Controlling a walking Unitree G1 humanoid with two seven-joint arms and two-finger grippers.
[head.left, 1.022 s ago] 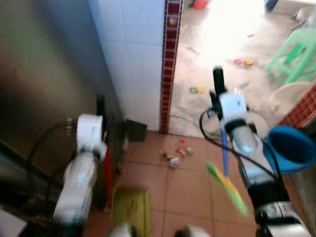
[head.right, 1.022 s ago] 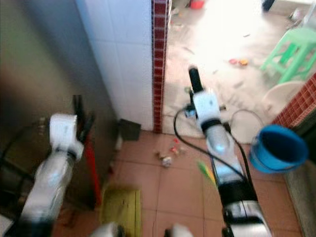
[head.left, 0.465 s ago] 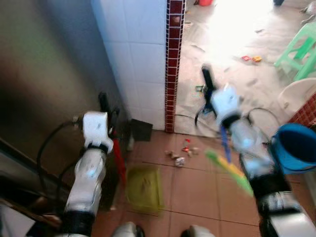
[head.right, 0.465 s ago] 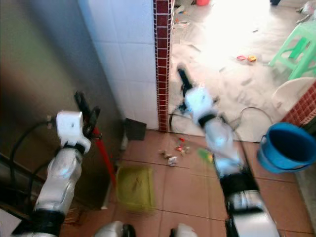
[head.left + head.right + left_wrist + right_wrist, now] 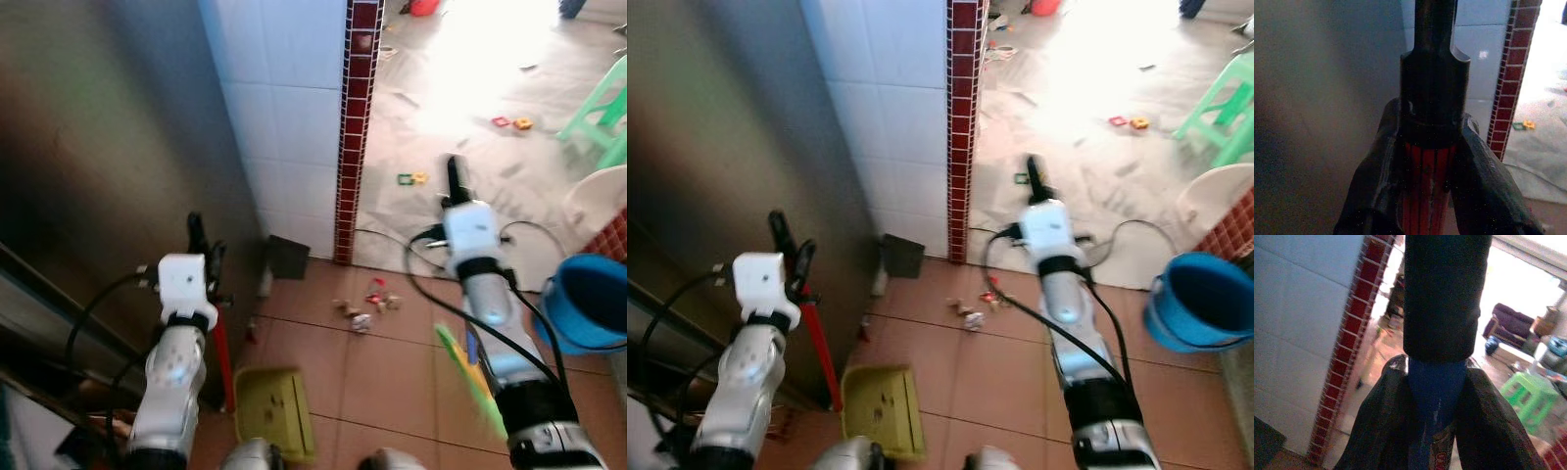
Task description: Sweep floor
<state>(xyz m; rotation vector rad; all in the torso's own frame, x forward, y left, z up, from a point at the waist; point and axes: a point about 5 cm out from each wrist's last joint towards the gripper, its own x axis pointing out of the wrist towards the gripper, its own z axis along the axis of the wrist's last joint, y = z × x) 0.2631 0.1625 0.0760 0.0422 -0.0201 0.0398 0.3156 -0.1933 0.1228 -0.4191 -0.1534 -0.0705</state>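
My left gripper (image 5: 200,244) is shut on the black-capped red handle (image 5: 1425,191) of a yellow-green dustpan (image 5: 272,426). The pan rests on the terracotta tiles by my feet. My right gripper (image 5: 454,184) is shut on a broom's blue shaft (image 5: 1436,391), just below its black grip (image 5: 1442,293). The broom's green and yellow bristles (image 5: 471,379) hang beside my right arm, above the floor. A small pile of litter (image 5: 367,304) lies on the tiles ahead, between the two arms and near the doorway.
A white tiled wall with a dark red brick edge (image 5: 353,127) stands ahead on the left, with a dark square piece (image 5: 287,257) at its foot. On the right are a blue bucket (image 5: 593,299) and a green stool (image 5: 602,103). More scraps (image 5: 411,178) lie on the concrete beyond.
The whole view has shifted and sharpened as the camera moved. My right arm has barely moved, broom still in hand. The left keeps its hold.
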